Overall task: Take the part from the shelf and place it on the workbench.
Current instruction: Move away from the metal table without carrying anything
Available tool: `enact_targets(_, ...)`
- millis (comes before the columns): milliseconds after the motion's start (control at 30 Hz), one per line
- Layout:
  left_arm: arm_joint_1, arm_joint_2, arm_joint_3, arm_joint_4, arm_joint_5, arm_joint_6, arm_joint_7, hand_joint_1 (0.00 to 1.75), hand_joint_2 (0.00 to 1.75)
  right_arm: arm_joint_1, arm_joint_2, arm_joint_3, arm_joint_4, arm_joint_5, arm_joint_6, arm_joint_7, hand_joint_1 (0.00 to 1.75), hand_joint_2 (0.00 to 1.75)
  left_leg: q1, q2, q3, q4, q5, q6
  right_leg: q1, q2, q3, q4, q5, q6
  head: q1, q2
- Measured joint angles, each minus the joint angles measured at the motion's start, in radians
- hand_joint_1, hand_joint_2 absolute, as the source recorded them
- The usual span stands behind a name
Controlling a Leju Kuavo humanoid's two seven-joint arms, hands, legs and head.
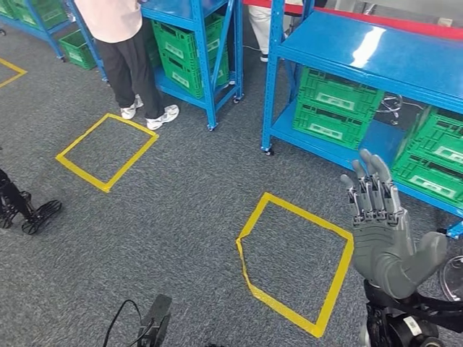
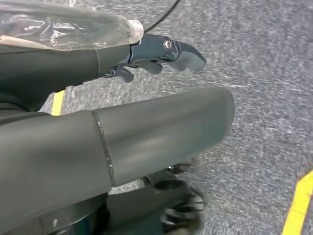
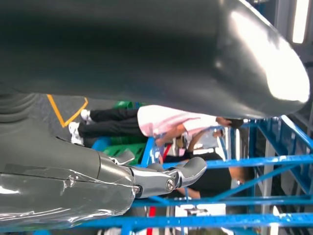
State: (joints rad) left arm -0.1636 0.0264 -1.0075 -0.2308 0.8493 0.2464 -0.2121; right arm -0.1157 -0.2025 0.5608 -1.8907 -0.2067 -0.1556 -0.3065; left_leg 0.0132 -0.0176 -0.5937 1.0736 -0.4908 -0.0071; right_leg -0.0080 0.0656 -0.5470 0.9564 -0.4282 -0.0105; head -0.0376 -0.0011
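My right hand (image 1: 382,231) is raised at the right of the head view, palm flat and fingers straight up and apart, holding nothing. It hovers in front of the blue shelf (image 1: 377,54), near the lower tier of green crates (image 1: 333,108). A small pale wiry object (image 1: 391,105) lies on the lower shelf board between the crates; I cannot tell what it is. My left hand (image 1: 30,211) hangs low, out of the head view, over the carpet. In the left wrist view its thumb (image 2: 166,127) and fingers (image 2: 177,51) stretch out with nothing between them.
A person in a pink top and dark trousers (image 1: 128,65) stands by a second blue shelf (image 1: 202,43) with green crates. Two yellow tape squares (image 1: 106,148) (image 1: 294,260) mark the grey carpet. A black cable and device (image 1: 155,322) lie near the bottom edge.
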Motion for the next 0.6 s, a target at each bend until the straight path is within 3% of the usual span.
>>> enact_targets(67, -0.002, 0.002, 0.000, 0.000, -0.001, -0.001, 0.000, 0.00, 0.00, 0.000, 0.000, 0.000, 0.001, -0.002, 0.001, -0.001, 0.00, 0.00, -0.002, -0.022, 0.048, -0.110, 0.041, 0.008, 0.001, 0.017, -0.002, 0.001, 0.001, 0.006, 0.000, 0.000)
enact_targets(100, -0.004, 0.002, 0.000, 0.000, -0.001, -0.002, 0.001, 0.00, 0.00, 0.000, 0.000, -0.001, 0.003, -0.003, 0.001, -0.001, 0.00, 0.00, -0.004, -0.027, 0.056, -0.128, 0.044, 0.011, 0.001, 0.024, -0.004, 0.001, 0.002, 0.011, 0.000, 0.000)
enact_targets(167, -0.008, 0.000, 0.000, 0.000, -0.002, -0.002, 0.004, 0.00, 0.00, 0.000, 0.000, -0.001, 0.005, -0.005, 0.002, -0.003, 0.00, 0.00, -0.004, -0.013, 0.057, -0.133, 0.047, 0.017, 0.001, 0.033, -0.007, -0.001, 0.003, 0.024, 0.001, 0.000)
enact_targets(200, -0.010, -0.001, 0.000, 0.000, -0.002, -0.003, 0.004, 0.00, 0.00, 0.000, 0.000, -0.002, 0.006, -0.006, 0.002, -0.004, 0.00, 0.00, -0.002, -0.005, 0.059, -0.138, 0.050, 0.022, 0.002, 0.023, -0.011, 0.005, -0.002, 0.029, 0.003, 0.000)
enact_targets(233, -0.011, -0.002, 0.000, 0.000, -0.003, -0.003, 0.004, 0.00, 0.00, -0.001, 0.000, -0.003, 0.006, -0.007, 0.003, -0.005, 0.00, 0.00, 0.000, 0.003, 0.061, -0.144, 0.053, 0.028, 0.003, 0.004, -0.022, 0.030, -0.020, 0.034, 0.006, 0.000)
enact_targets(300, -0.012, -0.001, 0.000, 0.000, -0.003, -0.003, 0.005, 0.00, 0.00, -0.003, 0.000, -0.004, 0.010, -0.010, 0.003, -0.007, 0.00, 0.00, 0.001, 0.021, 0.063, -0.150, 0.055, 0.035, 0.002, -0.040, -0.075, 0.148, -0.087, 0.043, 0.014, 0.000)
enact_targets(367, -0.010, -0.001, 0.000, 0.000, -0.003, -0.004, 0.006, 0.00, 0.00, -0.004, 0.000, -0.004, 0.015, -0.013, 0.004, -0.007, 0.00, 0.00, -0.001, 0.040, 0.064, -0.150, 0.053, 0.037, -0.002, -0.055, -0.135, 0.280, -0.142, 0.050, 0.016, 0.000)
enact_targets(400, -0.010, -0.001, 0.000, 0.000, -0.004, -0.005, 0.007, 0.00, 0.00, -0.004, 0.000, -0.004, 0.018, -0.013, 0.004, -0.007, 0.00, 0.00, -0.001, 0.049, 0.064, -0.149, 0.052, 0.036, -0.003, -0.057, -0.144, 0.302, -0.142, 0.052, 0.016, 0.000)
enact_targets(433, -0.011, -0.002, 0.000, 0.000, -0.004, -0.005, 0.007, 0.00, 0.00, -0.004, 0.000, -0.004, 0.020, -0.013, 0.005, -0.008, 0.00, 0.00, 0.000, 0.057, 0.066, -0.148, 0.051, 0.035, -0.004, -0.060, -0.133, 0.283, -0.122, 0.054, 0.016, 0.000)
enact_targets(533, -0.013, -0.002, 0.000, 0.000, -0.004, -0.005, 0.007, 0.00, 0.00, -0.006, 0.000, -0.004, 0.024, -0.013, 0.005, -0.008, 0.00, 0.00, -0.002, 0.078, 0.071, -0.141, 0.042, 0.023, -0.003, -0.097, -0.029, 0.076, -0.028, 0.050, 0.017, 0.000)
enact_targets(600, -0.014, -0.001, 0.000, 0.000, -0.005, -0.005, 0.007, 0.00, 0.00, -0.008, 0.000, -0.004, 0.025, -0.013, 0.006, -0.008, 0.00, 0.00, -0.007, 0.090, 0.072, -0.136, 0.037, 0.015, 0.001, -0.110, 0.002, 0.007, -0.011, 0.037, 0.015, 0.000)
